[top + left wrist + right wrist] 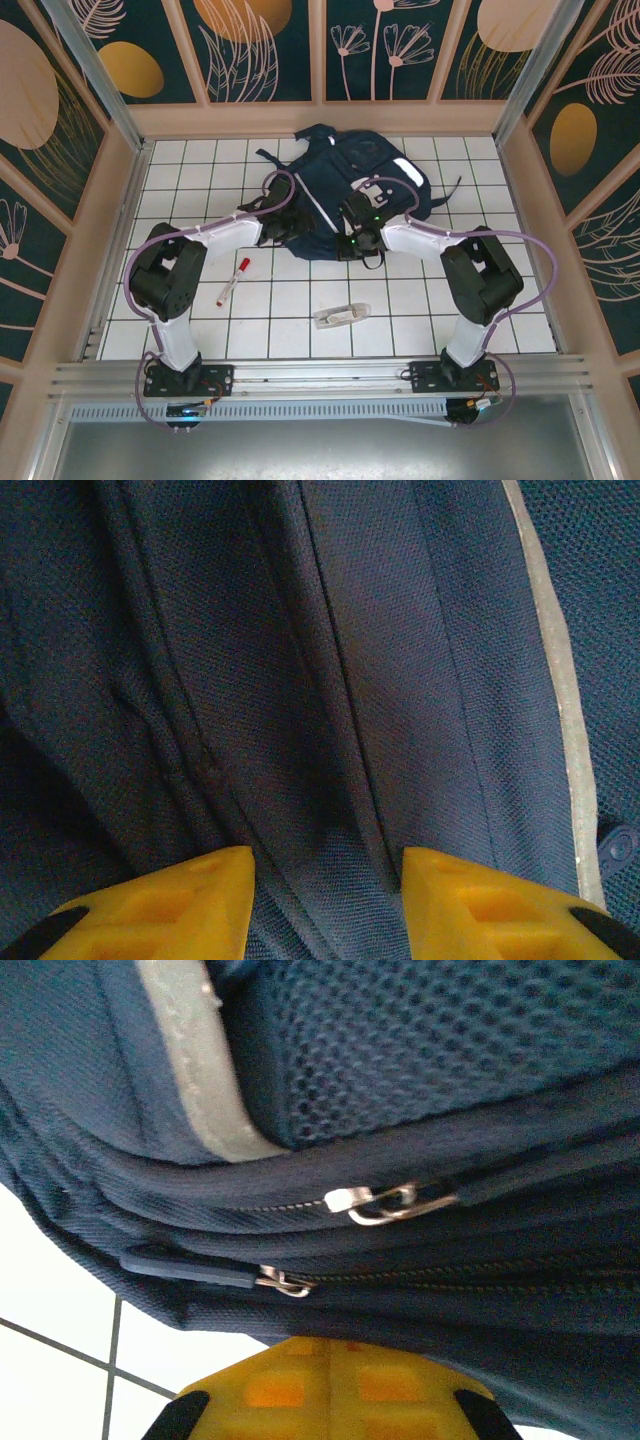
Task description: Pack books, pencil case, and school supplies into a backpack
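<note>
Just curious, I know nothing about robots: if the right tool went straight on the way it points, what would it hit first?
Most likely the backpack: the right tool points at its side, near the lower zipper pull. Depth is hard to judge.

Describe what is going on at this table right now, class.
Both robot arms are at the navy backpack, which lies on the white tiled table. The left gripper has its fingers either side of a fold of the fabric; the right gripper is shut, close by two zip pulls on the bag's edge. A red-and-white marker and a small clear case lie loose on the table in front, not yet packed.
</note>
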